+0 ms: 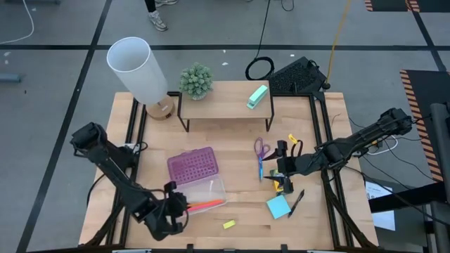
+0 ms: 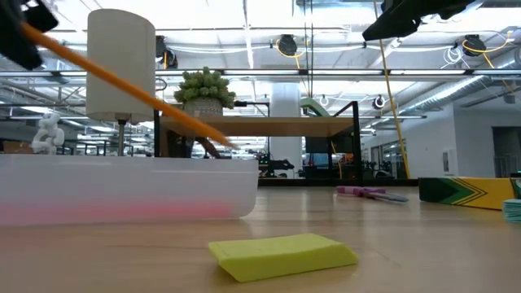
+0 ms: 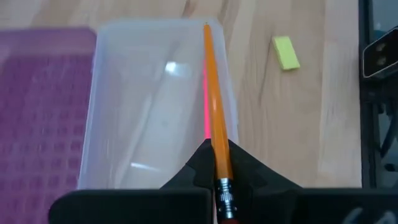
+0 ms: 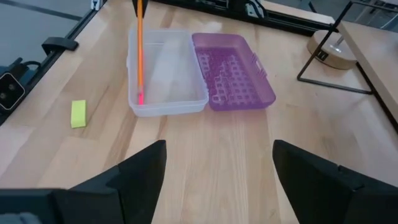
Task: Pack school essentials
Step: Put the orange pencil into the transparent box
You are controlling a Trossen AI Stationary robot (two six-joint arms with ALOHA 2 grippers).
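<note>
My left gripper (image 1: 177, 208) is at the near left, shut on an orange pencil (image 3: 212, 93) that reaches out over the open clear case (image 1: 200, 191). A pink pencil (image 3: 204, 115) lies inside the case, whose purple lid (image 1: 191, 166) lies flat beside it. A tiny yellow eraser (image 1: 228, 225) rests on the table near the front edge. My right gripper (image 4: 217, 180) hovers open at the right, over the yellow-green crayon box (image 2: 468, 191). Purple-handled scissors (image 1: 261, 150), a blue sticky-note pad (image 1: 278, 206) and a black pen (image 1: 297, 202) lie around it. My left gripper pinches the orange pencil near its eraser end (image 3: 221, 167) between its two fingers, with the pencil running along them. The pencil is lifted clear and slants down over the case, tip (image 3: 206, 26) lowest and farthest from the fingers.
A small raised shelf (image 1: 225, 109) at the back carries a potted plant (image 1: 196, 81) and a mint-green block (image 1: 257, 97). A white lamp (image 1: 137, 70) stands at the back left. Bare wood lies between the case and the scissors.
</note>
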